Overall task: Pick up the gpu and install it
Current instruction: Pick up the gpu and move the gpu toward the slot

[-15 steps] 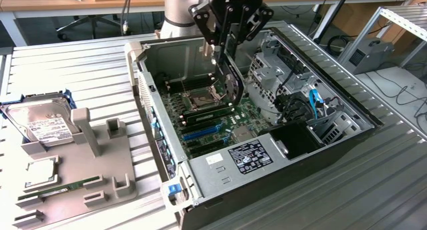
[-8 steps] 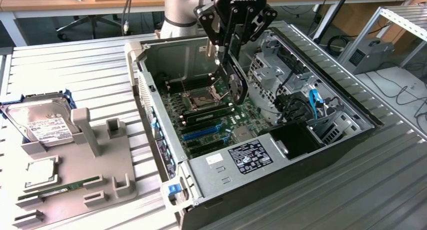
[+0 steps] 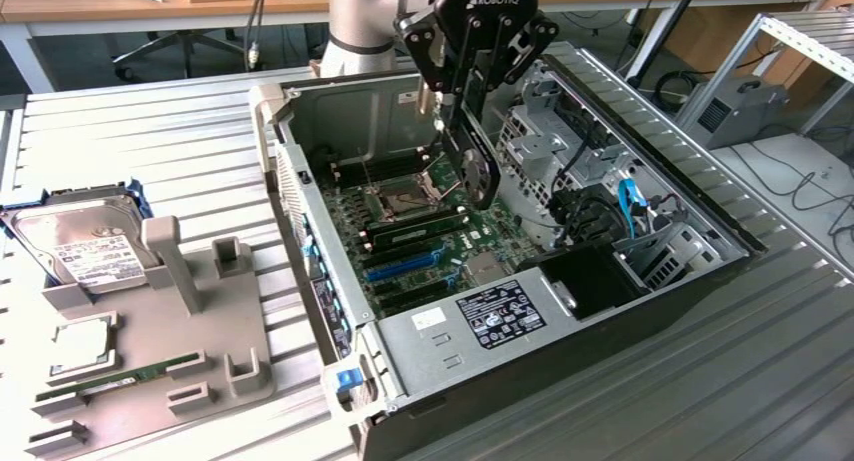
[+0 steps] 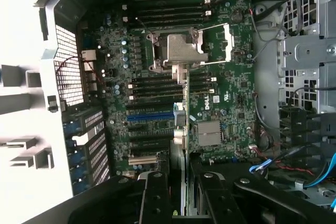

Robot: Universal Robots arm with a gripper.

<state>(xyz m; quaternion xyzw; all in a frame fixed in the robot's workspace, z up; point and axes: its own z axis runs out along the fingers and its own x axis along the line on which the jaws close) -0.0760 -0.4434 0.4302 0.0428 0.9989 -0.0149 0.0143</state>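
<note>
Gripper (image 3: 467,93) jaws opening around gpu (image 3: 477,169), which is edge-down inside open case (image 3: 287,181), above motherboard (image 3: 447,236) beside CPU socket (image 3: 400,201). Drive cage (image 3: 547,146) close alongside; blue slot (image 3: 400,268) nearer power supply (image 3: 501,316).

One arm (image 3: 360,21), one gripper (image 3: 470,121), one gpu (image 3: 478,171). On the worktop (image 3: 160,151), one open computer case (image 3: 284,131) sits mid-surface, and inside it I count one motherboard (image 3: 414,221) and one power supply (image 3: 487,316). Along the worktop's edge at the exterior view's left: one grey holder (image 3: 200,321), one hard drive (image 3: 83,243), one processor chip (image 3: 83,346), one green memory stick (image 3: 120,378).
</note>
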